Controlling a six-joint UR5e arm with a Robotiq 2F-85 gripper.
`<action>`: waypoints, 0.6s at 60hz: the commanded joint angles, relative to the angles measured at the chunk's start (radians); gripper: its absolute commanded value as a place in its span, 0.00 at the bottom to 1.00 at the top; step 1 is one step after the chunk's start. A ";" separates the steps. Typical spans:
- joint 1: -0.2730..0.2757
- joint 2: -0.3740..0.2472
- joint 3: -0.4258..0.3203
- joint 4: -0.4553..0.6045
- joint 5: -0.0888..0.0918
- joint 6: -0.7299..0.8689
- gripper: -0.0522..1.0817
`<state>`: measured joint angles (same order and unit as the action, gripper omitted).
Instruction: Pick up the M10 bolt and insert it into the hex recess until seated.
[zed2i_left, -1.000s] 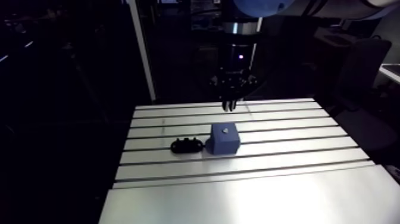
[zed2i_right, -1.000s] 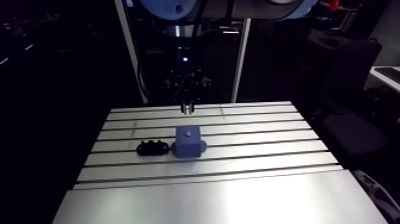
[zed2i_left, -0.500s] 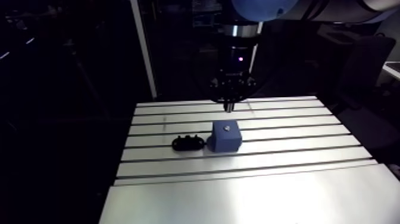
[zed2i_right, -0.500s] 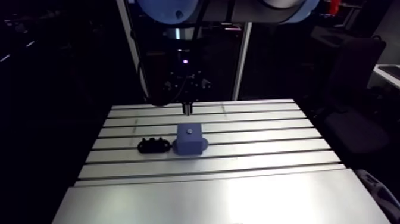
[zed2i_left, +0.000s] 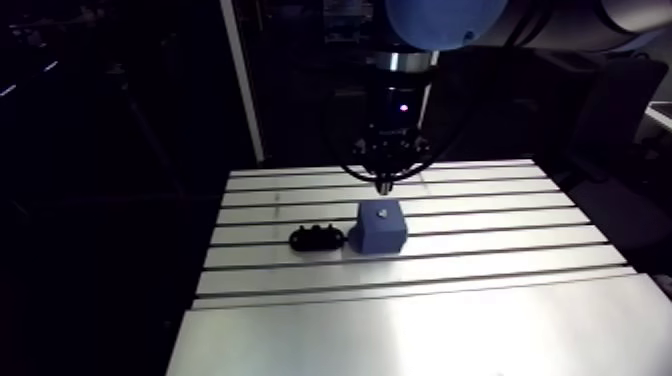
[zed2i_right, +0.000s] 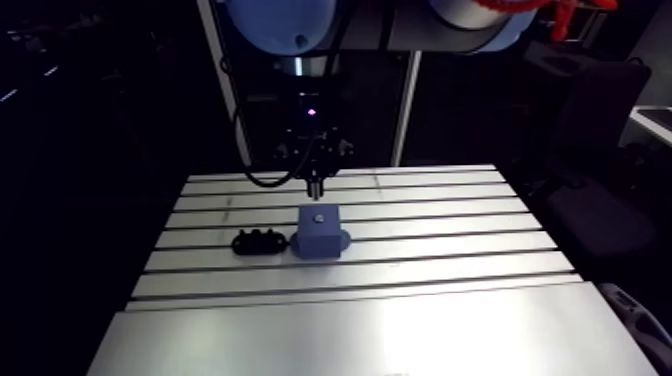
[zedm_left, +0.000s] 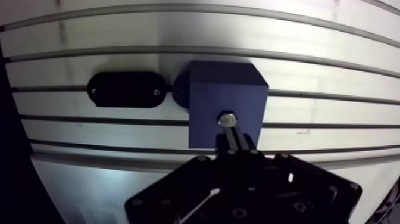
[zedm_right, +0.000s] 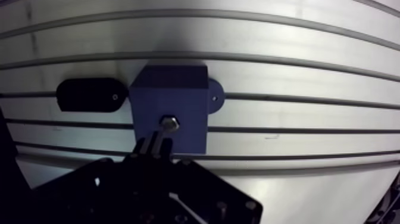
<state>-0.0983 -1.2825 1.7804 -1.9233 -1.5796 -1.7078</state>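
Count: one block, one bolt, one black plate, one gripper with two fingers.

Table: slotted aluminium table (zed2i_left: 450, 320), bright brushed metal, with parallel straight grooves running across it. It fills the lower half of the arm view.

Block: dark-blue cube-shaped block (zedm_left: 226, 95), matt, with flat faces and sharp edges. A rounded tab shows at its base on two opposite sides. It stands upright on the table at the centre of the arm view.

Bolt: small silver hex-headed M10 bolt (zedm_left: 227, 119), shiny metal. Only its head shows, set in the top face of the block. In the arm view it is a pale dot on the block's top. Whether it is fully seated I cannot tell.

Plate: black oval plate (zedm_left: 126, 89), matt, with rounded ends and two small pale spots, one near each end. It lies flat on the table just beside the block, and to its left in the arm view. I cannot tell whether the two touch.

Gripper: black two-finger gripper (zedm_left: 232, 132). In the wrist view the thin fingers are drawn together, with nothing visible between them. The bolt head lies just ahead of their tips. In the arm view the gripper hangs above the block's top, clear of it, at upper centre of the frame.
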 joint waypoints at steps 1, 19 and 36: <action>0.000 0.002 0.019 -0.039 -0.001 -0.001 1.00; 0.000 0.001 0.032 -0.046 0.000 -0.009 1.00; 0.000 0.004 0.038 -0.044 -0.001 -0.014 1.00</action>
<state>-0.0982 -1.2803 1.8148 -1.9677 -1.5804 -1.7188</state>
